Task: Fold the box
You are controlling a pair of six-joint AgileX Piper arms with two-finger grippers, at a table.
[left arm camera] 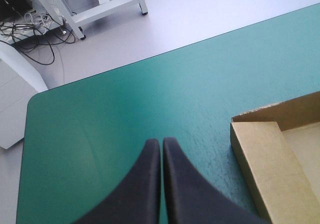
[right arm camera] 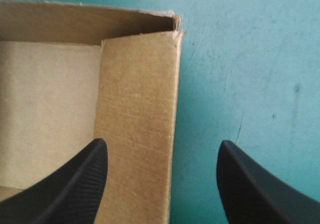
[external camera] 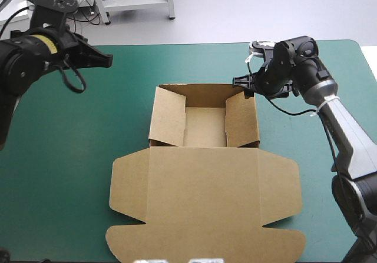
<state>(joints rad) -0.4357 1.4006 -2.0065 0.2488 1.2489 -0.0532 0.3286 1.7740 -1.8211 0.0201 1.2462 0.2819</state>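
Box (external camera: 203, 186) at middle of table (external camera: 59, 157), long axis left-to-right; right gripper (right arm camera: 162, 151) nearer, fingers apart astride right wall (right arm camera: 137, 124); left gripper (left arm camera: 161, 143), fingers together, toward far-left corner, well apart.

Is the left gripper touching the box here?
Apart. The high view shows the left gripper, shut, well clear of the box, teal-green cover between them.

You're in a lab, prob. robotics: bench w/ teal-green cover (external camera: 59, 157), white metal frame (left arm camera: 107, 7), loose cables (left arm camera: 25, 26) on pale floor (left arm camera: 200, 8).
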